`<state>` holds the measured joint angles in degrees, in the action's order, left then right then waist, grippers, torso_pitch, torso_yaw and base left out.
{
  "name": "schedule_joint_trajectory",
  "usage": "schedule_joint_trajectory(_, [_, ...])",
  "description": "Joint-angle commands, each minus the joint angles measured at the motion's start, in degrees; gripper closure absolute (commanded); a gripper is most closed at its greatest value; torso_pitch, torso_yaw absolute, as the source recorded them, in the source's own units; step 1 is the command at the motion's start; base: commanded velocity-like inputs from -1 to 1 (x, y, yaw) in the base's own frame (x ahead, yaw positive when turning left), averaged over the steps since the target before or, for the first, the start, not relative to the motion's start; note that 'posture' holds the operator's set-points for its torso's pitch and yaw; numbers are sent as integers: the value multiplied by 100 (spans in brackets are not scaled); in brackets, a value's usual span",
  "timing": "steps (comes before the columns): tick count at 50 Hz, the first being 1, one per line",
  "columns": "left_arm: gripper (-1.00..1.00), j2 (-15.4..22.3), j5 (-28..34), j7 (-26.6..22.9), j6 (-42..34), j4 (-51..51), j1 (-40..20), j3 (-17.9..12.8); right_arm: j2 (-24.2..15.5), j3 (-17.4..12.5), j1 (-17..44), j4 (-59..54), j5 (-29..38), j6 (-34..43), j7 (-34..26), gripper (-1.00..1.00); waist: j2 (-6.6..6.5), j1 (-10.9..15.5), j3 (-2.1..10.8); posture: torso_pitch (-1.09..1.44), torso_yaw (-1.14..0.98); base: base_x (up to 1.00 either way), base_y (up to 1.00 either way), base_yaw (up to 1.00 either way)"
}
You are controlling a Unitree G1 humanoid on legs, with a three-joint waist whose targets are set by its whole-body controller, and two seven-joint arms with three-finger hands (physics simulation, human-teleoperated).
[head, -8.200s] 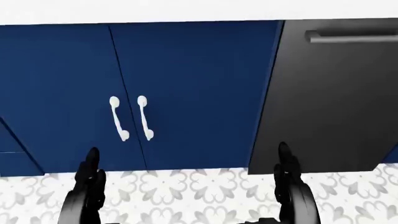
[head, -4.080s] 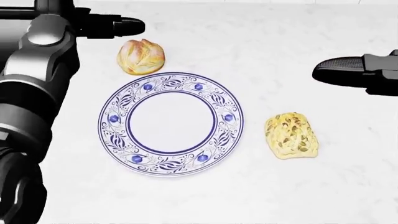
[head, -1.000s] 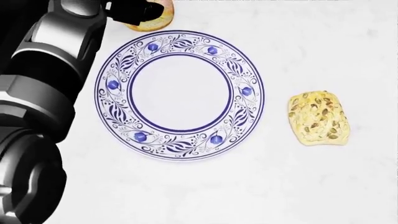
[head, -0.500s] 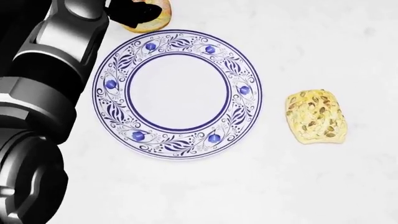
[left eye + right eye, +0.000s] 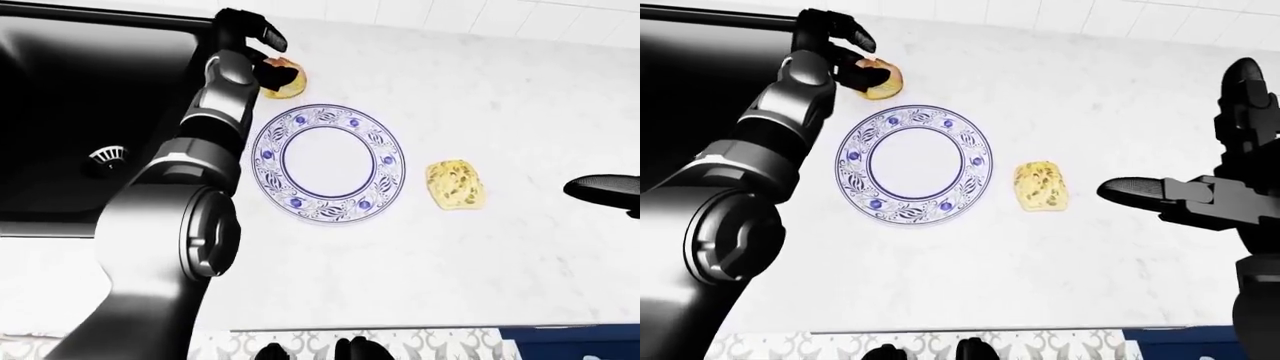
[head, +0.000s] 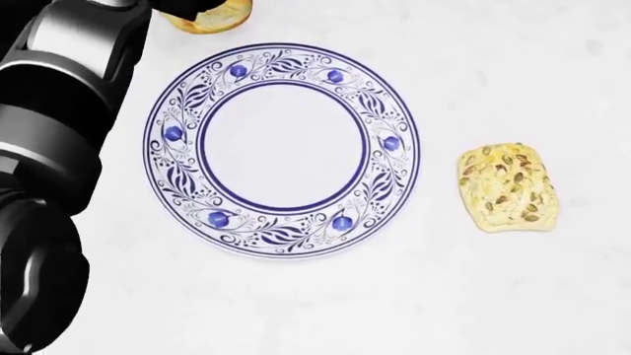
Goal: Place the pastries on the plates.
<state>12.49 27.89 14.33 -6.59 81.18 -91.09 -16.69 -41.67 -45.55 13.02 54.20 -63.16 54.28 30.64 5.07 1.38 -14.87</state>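
A blue-and-white patterned plate (image 6: 281, 148) lies bare on the white counter. Just beyond its upper-left rim is a round golden bun (image 5: 286, 82). My left hand (image 5: 270, 58) reaches along the sink edge and is open at the bun, thumb across it and fingers held out beyond its upper-left side. A flat seeded pastry (image 6: 508, 187) lies on the counter to the right of the plate, apart from the rim. Further right, my right hand (image 5: 1185, 142) hovers open with fingers spread, one fingertip (image 5: 1115, 189) pointing at the seeded pastry without touching it.
A black sink (image 5: 90, 112) with a round drain (image 5: 107, 155) fills the left of the left-eye view. White wall tiles (image 5: 450, 9) border the counter at the top. The counter's near edge, patterned floor (image 5: 450, 341) and a blue cabinet (image 5: 590, 341) show at the bottom.
The bun has shifted left and toward the top edge of the head view under my left hand's thumb, while the plate and seeded pastry stay put. The view has barely moved.
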Motion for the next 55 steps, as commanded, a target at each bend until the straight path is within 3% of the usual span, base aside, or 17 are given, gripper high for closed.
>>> schedule_joint_trajectory(1, [76,59,4,27,205,-255,-296,22,-112,-114,77,43,51,-160,23,-100,9,0,215,36,0,0,0,0])
schedule_joint_trajectory(10, [92,103,-18,-216,350,-262,-389,77,-76,-40,99,24,147,-170,-10,-100,7,9,195,36,0,0,0,0])
schedule_joint_trajectory(31, [100,261,-458,-593,832,-320,-585,105,-105,8,209,48,100,-107,67,-100,3,30,164,36,0,0,0,0])
schedule_joint_trajectory(36, [100,262,-699,-891,986,-339,-667,100,-154,-37,171,32,35,-126,88,-100,5,45,163,36,0,0,0,0])
schedule_joint_trajectory(44, [100,303,-1242,-2227,1365,-399,-784,125,-155,-88,121,49,-1,-152,86,-100,17,69,140,36,0,0,0,0])
schedule_joint_trajectory(47, [100,358,-1421,-2474,1385,-422,-856,137,-189,-89,145,46,-55,-148,130,-100,19,81,126,36,0,0,0,0])
schedule_joint_trajectory(55, [100,382,-1626,-2541,1278,-466,-1043,298,-255,33,253,-14,-63,-167,205,-100,32,88,162,31,0,0,0,0])
